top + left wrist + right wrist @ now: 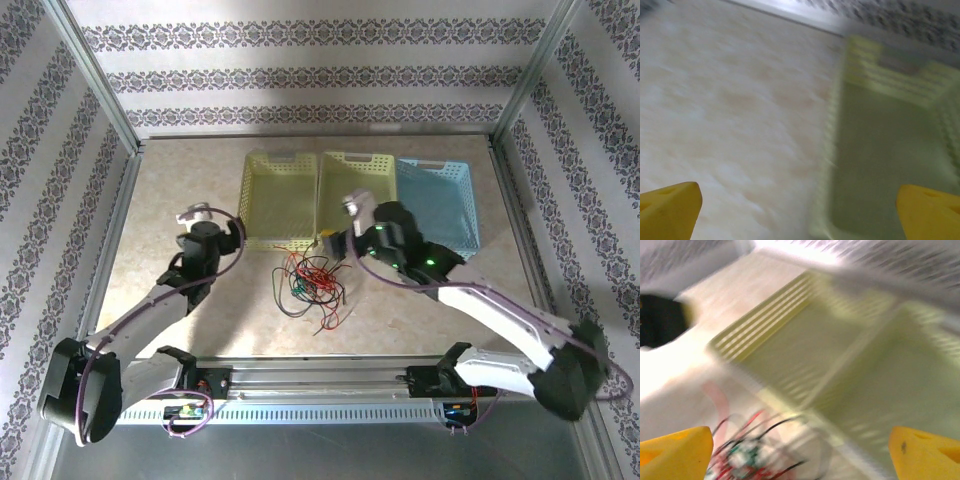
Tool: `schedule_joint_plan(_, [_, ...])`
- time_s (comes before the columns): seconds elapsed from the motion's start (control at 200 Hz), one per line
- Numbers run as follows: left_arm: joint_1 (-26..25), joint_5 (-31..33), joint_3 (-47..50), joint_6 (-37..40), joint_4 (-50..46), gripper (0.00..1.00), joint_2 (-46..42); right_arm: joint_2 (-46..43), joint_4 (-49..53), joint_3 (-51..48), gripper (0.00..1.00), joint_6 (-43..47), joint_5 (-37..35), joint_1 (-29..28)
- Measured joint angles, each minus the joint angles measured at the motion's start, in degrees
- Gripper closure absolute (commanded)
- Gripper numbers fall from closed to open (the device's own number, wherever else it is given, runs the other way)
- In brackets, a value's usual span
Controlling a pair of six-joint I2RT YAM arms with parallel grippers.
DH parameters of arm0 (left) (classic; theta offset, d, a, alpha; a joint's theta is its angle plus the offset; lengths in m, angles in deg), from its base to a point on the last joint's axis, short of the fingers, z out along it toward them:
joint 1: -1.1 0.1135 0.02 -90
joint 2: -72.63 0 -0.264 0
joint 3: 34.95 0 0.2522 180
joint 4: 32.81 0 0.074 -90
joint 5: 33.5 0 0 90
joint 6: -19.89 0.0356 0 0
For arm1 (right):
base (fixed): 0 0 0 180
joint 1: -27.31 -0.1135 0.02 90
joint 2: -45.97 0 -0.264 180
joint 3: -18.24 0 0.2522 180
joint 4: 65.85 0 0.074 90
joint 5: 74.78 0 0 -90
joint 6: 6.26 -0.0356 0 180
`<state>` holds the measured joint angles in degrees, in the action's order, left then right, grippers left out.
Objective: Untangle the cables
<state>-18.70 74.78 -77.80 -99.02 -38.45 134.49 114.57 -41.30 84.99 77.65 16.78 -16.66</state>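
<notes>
On the table by my right jaws lie the tangled cables; those and my left jaws gape empty.

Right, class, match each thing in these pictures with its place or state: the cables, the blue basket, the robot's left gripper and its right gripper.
Things:
1. cables
2. blue basket
3. left gripper
4. right gripper

Places and states:
a. open, by the front edge of the middle basket
b. at the right-hand end of the three baskets
c. open, next to the left yellow basket
d. in a tangled heap in front of the baskets

Pairs: 1-d, 2-b, 3-c, 4-a.
</notes>
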Motion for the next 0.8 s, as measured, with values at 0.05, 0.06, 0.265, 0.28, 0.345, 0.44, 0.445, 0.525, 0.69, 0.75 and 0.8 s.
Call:
schedule_joint_plan(0.05, [-2.2, -1.8, 0.2, -3.9, -1.8, 0.01, 0.0, 3.7, 4.0, 2.1, 0.23, 0.0, 2.2, -2.5])
schedule_joint_plan(0.06, [-2.4, -2.0, 0.3, -4.6, -2.0, 0.01, 0.0, 4.6, 4.7, 2.4, 0.25, 0.4, 2.8, -2.9])
schedule_joint_plan(0.265, [-7.8, -4.3, 3.0, -16.2, -6.4, 0.01, -0.7, 15.7, 14.5, 7.2, 0.48, 0.6, 7.5, -4.3])
schedule_joint_plan(0.28, [-8.2, -4.3, 3.1, -16.5, -6.8, 0.01, -0.8, 16.2, 14.8, 7.6, 0.49, 0.3, 7.6, -4.3])
schedule_joint_plan(0.345, [-9.3, -4.3, 3.1, -17.4, -7.9, 0.01, -1.7, 18.5, 15.7, 8.8, 0.52, 0.4, 7.9, -4.3])
schedule_joint_plan(0.44, [-10.0, -4.8, 3.0, -17.6, -8.9, 0.01, -3.1, 21.1, 16.2, 10.3, 0.57, 0.5, 8.0, -4.3])
schedule_joint_plan(0.445, [-10.0, -4.8, 3.0, -17.5, -9.0, 0.01, -3.1, 21.2, 16.2, 10.4, 0.58, 0.5, 8.0, -4.3])
schedule_joint_plan(0.525, [-10.3, -5.7, 2.7, -16.9, -10.5, 0.01, -3.3, 23.1, 16.5, 11.6, 0.70, 0.8, 8.0, -4.3])
schedule_joint_plan(0.69, [-10.6, -9.0, 1.3, -14.3, -14.0, 0.01, -2.8, 25.4, 16.5, 13.1, 1.00, 1.5, 8.4, -3.9])
schedule_joint_plan(0.75, [-11.0, -10.9, 1.2, -12.7, -14.4, 0.01, -2.9, 25.4, 16.7, 13.1, 1.00, 1.6, 8.4, -3.7])
schedule_joint_plan(0.8, [-11.3, -12.7, 1.1, -11.3, -14.6, 0.01, -3.0, 25.1, 16.7, 13.1, 1.00, 1.6, 8.4, -3.5])
